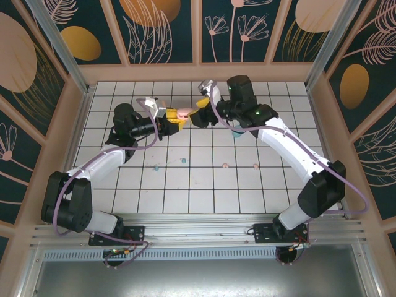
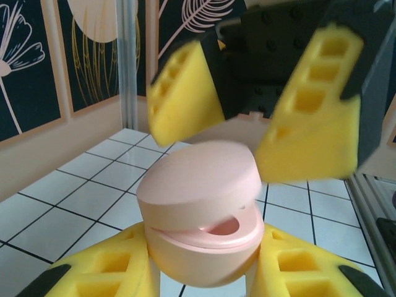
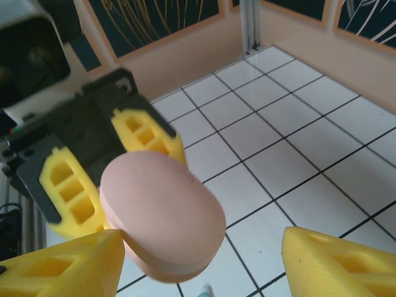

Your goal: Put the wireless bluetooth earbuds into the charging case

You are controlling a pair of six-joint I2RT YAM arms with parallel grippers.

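Your worktop (image 1: 185, 198) is white tiles with dark grout, evenly lit. Dark teal walls (image 1: 161, 37) printed with peach and gold flowers, framed in pale wood, enclose 3 sides. 2 aluminium posts (image 1: 57, 46) stand at the far corners; an aluminium rail (image 1: 198, 224) edges the near side.

White tiled table (image 1: 204, 198); dark floral wall panels (image 1: 164, 31) surround it.

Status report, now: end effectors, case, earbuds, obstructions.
Left end effector shut on pink case, lid ajar. Right end effector open, poised at the lid. Earbuds loose on tiles, not yet loaded. No obstruction seen at lid.
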